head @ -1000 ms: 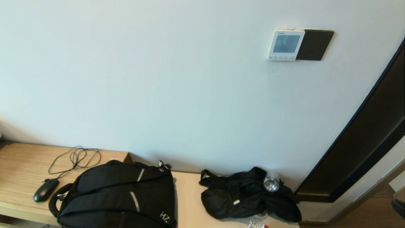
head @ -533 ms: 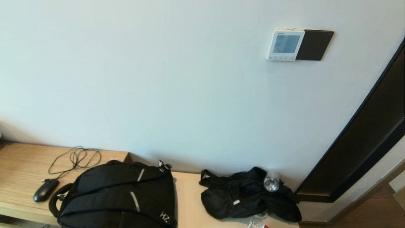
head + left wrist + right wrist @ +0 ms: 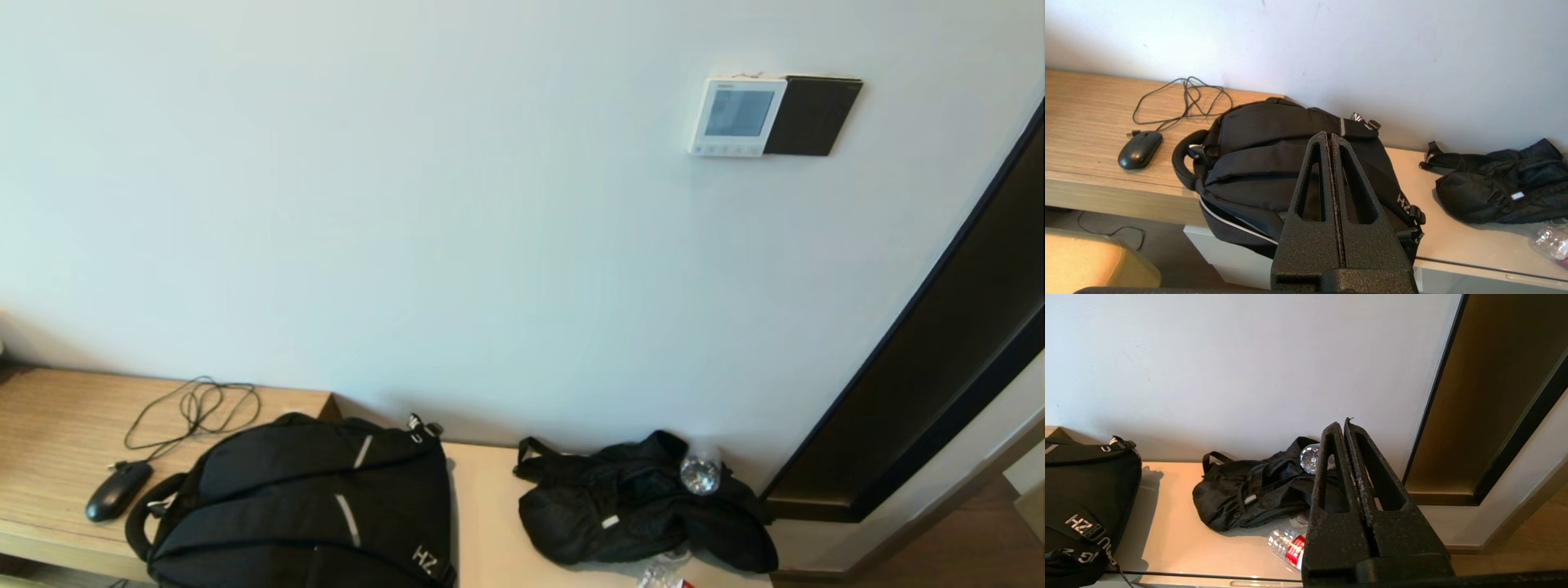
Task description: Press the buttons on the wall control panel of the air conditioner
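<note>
Panel [image 3: 737,116], white and square with a grey screen, is hanging on the wall in the upper right of the head view, its buttons [image 3: 726,150] running in a small row along the lower edge. It is touching a black square plate [image 3: 812,115] on its right side. No arm is showing in this view. Below, a wooden desk [image 3: 49,441] is carrying a black mouse [image 3: 118,489] with its cable [image 3: 196,408] looping behind it. A black backpack [image 3: 306,506] is sitting beside the mouse, and a crumpled black bag [image 3: 637,506] is lying further right on a pale counter [image 3: 482,523], with a clear bottle [image 3: 700,472] poking out of it. A dark door frame [image 3: 939,359] is slanting down the right side.

From the left wrist, the left pincer [image 3: 1329,136] is hanging above the backpack [image 3: 1257,163], its two fingers pressed together with nothing between them. The mouse [image 3: 1139,149] is lying on the desk [image 3: 1081,118] nearby, and the bag [image 3: 1494,183] is lying well apart.

From the right wrist, the right pincer [image 3: 1342,424] is hanging near the bag [image 3: 1249,490], likewise pressed together and holding nothing. A second bottle [image 3: 1287,544] with a red label is lying on the counter [image 3: 1167,522] just beside the bag.
</note>
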Available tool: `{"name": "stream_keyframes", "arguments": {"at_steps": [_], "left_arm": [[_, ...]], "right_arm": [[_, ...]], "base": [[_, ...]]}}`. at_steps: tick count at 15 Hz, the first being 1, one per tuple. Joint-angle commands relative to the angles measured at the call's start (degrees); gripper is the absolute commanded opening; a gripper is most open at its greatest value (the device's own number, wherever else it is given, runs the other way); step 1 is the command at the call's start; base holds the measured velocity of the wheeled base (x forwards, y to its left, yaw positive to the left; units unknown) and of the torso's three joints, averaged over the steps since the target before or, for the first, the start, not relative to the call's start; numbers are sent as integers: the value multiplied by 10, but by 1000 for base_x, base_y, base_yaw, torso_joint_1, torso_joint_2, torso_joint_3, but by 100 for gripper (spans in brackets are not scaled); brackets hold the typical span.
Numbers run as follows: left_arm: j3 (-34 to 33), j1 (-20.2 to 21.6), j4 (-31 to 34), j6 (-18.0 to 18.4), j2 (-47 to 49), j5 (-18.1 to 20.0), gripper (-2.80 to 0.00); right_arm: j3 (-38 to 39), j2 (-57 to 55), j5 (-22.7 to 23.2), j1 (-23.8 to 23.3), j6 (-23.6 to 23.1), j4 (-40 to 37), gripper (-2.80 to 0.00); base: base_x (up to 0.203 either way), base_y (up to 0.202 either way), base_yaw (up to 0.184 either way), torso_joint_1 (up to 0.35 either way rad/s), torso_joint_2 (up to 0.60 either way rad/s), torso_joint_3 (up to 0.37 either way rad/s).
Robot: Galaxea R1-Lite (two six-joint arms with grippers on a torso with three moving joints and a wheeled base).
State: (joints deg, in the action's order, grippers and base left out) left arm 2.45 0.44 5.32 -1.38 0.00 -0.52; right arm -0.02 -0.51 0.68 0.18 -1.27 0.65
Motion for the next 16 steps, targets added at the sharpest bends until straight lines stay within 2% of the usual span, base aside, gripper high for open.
{"name": "stream_keyframes", "arguments": {"at_steps": [1, 16], "left_arm": [[0, 0, 0, 0, 0, 0, -280], [0, 0, 0, 0, 0, 0, -280]], "right_arm": [[1, 2, 0, 0, 3, -2, -280], [1, 1, -1, 1, 7, -2, -280]], "base": [[0, 0, 0, 0, 0, 0], [0, 0, 0, 0, 0, 0]]}}
